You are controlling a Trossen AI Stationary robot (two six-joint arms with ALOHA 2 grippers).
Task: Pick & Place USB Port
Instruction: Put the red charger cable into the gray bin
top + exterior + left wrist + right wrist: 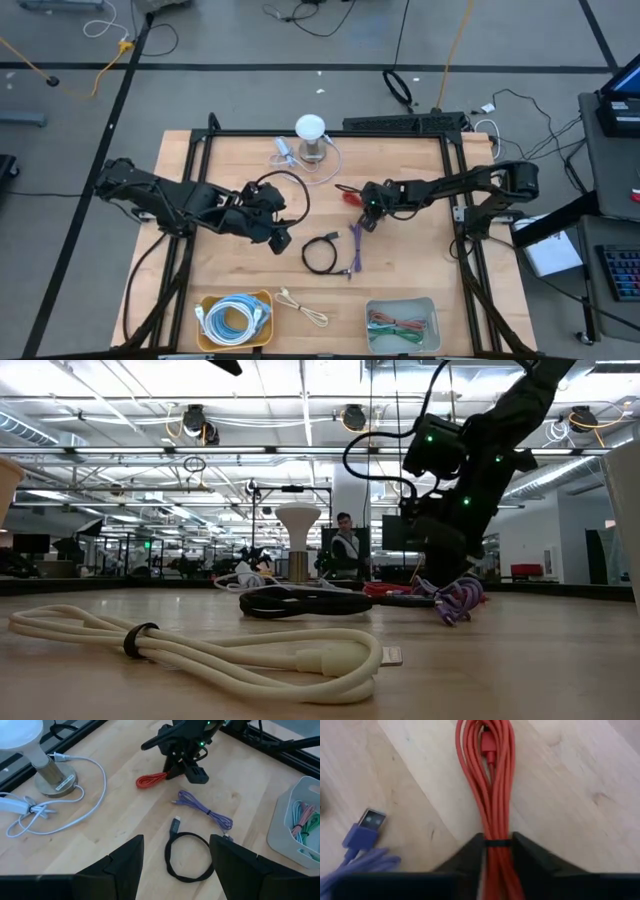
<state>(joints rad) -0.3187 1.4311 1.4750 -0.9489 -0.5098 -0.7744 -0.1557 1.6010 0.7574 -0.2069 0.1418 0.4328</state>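
The red cable bundle [487, 775] lies on the wood at mid-table, also in the high view [347, 194] and the left wrist view [150, 781]. My right gripper [497, 851] [358, 201] is shut on it. A purple cable [355, 250] with a USB plug [370, 822] lies just near of it, and a black coiled cable [320, 253] lies beside that. My left gripper [175, 865] [282, 240] hovers open left of the black coil [187, 857] and touches nothing. My right gripper pinches the red cable bundle between its two fingers at its black tie band [498, 843], near one end of the bundle. The fingers [470, 852] reach in low from the table's right, along the bundle. The rest of the bundle stretches away toward the left, on the wood.
A white lamp-like stand [311, 133] with a white cord [85, 795] stands at the far edge. A yellow tray of white and blue cables [262, 300], a grey bin of green and red cables [432, 305] and a beige cable [303, 306] lie along the near edge.
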